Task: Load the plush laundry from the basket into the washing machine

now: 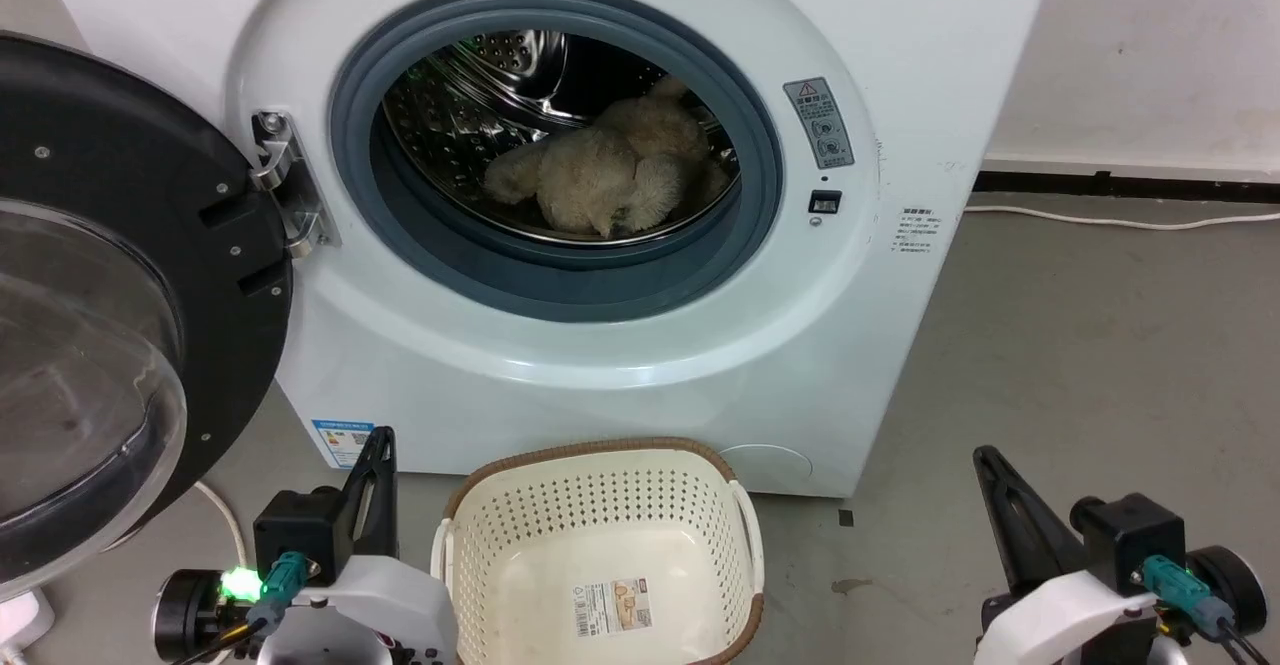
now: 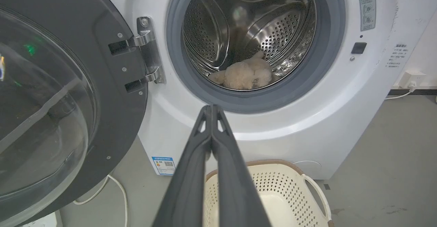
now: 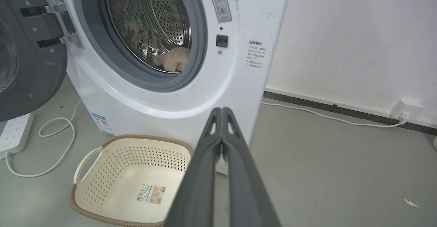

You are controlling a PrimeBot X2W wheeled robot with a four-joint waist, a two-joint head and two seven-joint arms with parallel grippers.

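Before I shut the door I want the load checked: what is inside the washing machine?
The plush laundry lies low in the steel drum of the washing machine. Nothing else shows there, but the grey seal hides the drum's near bottom.

Drum (image 1: 450, 115) showed shiny perforated steel; plush laundry (image 1: 600, 180) looked fluffy (soft pile cloth); basket (image 1: 600, 505) was matt perforated plastic; washing machine (image 1: 600, 365) shell smooth, glossy.
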